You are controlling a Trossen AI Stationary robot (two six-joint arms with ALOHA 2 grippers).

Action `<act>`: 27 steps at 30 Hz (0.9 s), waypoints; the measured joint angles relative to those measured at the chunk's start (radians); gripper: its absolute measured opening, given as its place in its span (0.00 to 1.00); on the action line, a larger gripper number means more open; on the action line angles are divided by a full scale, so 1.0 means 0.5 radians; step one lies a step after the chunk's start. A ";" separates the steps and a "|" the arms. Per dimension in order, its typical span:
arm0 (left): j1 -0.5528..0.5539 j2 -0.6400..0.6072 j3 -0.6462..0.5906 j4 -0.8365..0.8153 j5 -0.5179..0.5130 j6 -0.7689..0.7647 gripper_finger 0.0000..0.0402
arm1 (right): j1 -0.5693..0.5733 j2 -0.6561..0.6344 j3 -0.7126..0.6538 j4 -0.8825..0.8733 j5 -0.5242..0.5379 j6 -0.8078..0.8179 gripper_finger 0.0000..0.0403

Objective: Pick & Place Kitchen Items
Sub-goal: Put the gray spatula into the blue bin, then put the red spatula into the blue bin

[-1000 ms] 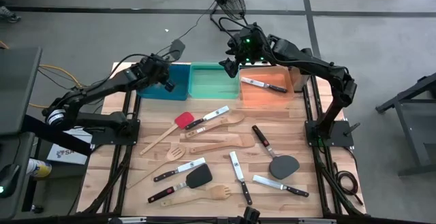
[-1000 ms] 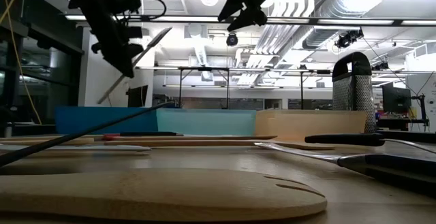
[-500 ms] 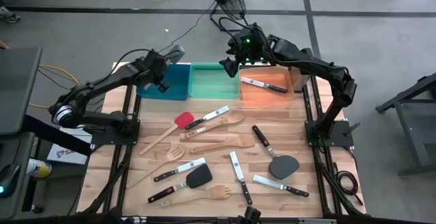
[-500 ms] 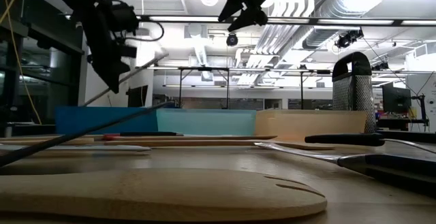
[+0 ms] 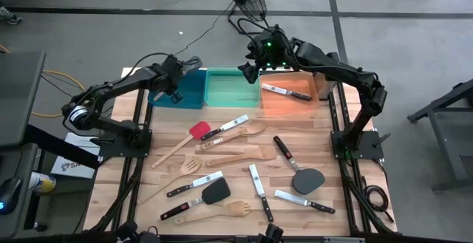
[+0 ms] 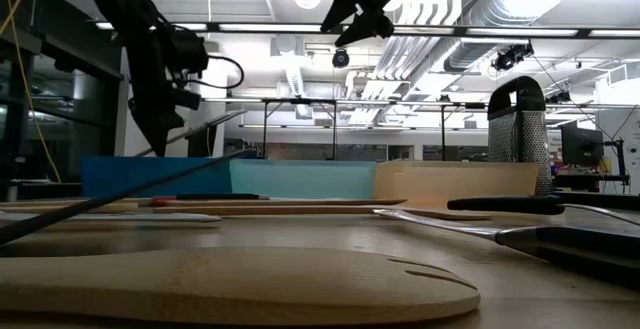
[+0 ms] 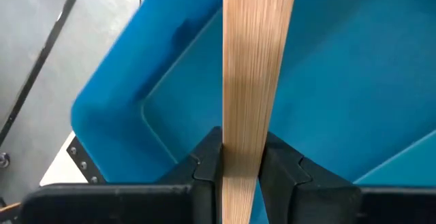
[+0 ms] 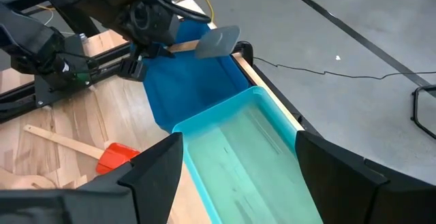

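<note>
One wooden-handled spatula (image 7: pixel 253 81) sits clamped in my left gripper (image 5: pixel 174 88) above the blue bin (image 5: pixel 188 91); my right gripper (image 5: pixel 251 72), spread wide and empty, hovers over the green bin (image 5: pixel 230 89). Let go too flat, the long handle could catch the bin wall and tip out. Remaining utensils litter the slatted wooden table (image 5: pixel 332 191), on a grey concrete floor.

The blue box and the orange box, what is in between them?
The green bin sits between the blue bin and the orange bin, all three side by side. The high view shows it best.
</note>
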 joint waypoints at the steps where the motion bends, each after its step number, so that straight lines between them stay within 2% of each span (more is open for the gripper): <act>1: 0.000 0.012 0.000 -0.004 -0.003 -0.001 0.15 | 0.000 0.000 0.000 0.000 0.000 0.000 0.68; 10: -0.002 0.127 0.001 -0.050 -0.038 -0.002 0.15 | 0.000 0.000 0.000 -0.001 0.001 0.000 0.68; 17: -0.002 0.155 0.001 -0.071 -0.062 -0.009 0.22 | 0.000 0.000 0.000 -0.002 0.040 0.000 0.68; 27: -0.002 0.154 0.001 -0.086 -0.064 -0.011 0.12 | 0.000 0.000 0.000 -0.009 0.055 -0.004 0.68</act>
